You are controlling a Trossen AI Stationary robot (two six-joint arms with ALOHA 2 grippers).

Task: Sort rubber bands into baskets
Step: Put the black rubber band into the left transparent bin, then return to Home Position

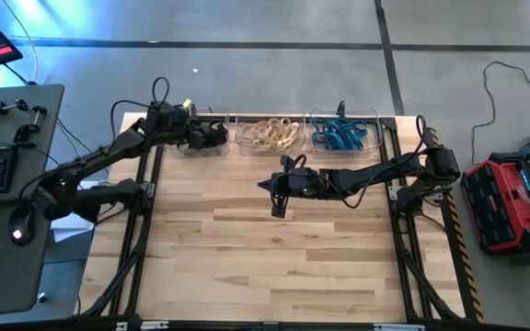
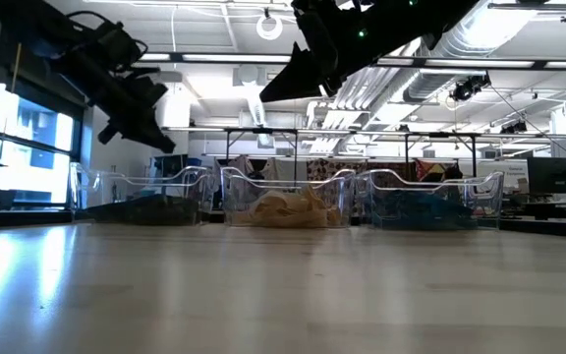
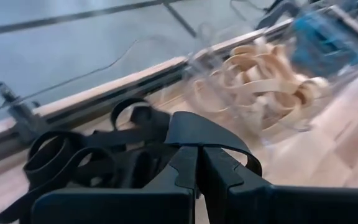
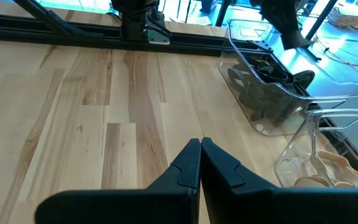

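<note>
Apart from a black one held in the left gripper, rubber bands are seen only inside the three clear baskets lined up along the far edge of the table: black ones (image 3: 73, 158) in the left basket (image 1: 212, 138), tan ones (image 1: 270, 135) in the middle basket (image 1: 270, 119), blue ones (image 1: 340, 138) in the right basket (image 1: 375, 124). No loose band can be made out on the bare wooden table (image 1: 274, 257) in any view, so the sorting is judged to be nearly finished.

The left gripper (image 1: 198, 130) is held just over the left basket, its fingers (image 3: 188, 171) pressed together with a black band pinched between them; the other black bands lie directly beneath and ahead of its tips. The right gripper (image 1: 279, 191) hangs above the open table, nearer the middle, its fingers (image 4: 197, 165) also closed but empty, pointing along the table toward the left side. From it, the row of baskets lies off toward the far edge, with the middle basket nearest.

The relation that any coming move is judged to turn on is this: every band but the black one held in the left gripper lies at the far edge and already within a basket, while the right gripper is set well apart from them over bare wood. Should a stray band remain hidden from view, its colour would decide which arm is closer, the left for black, the right for blue.
</note>
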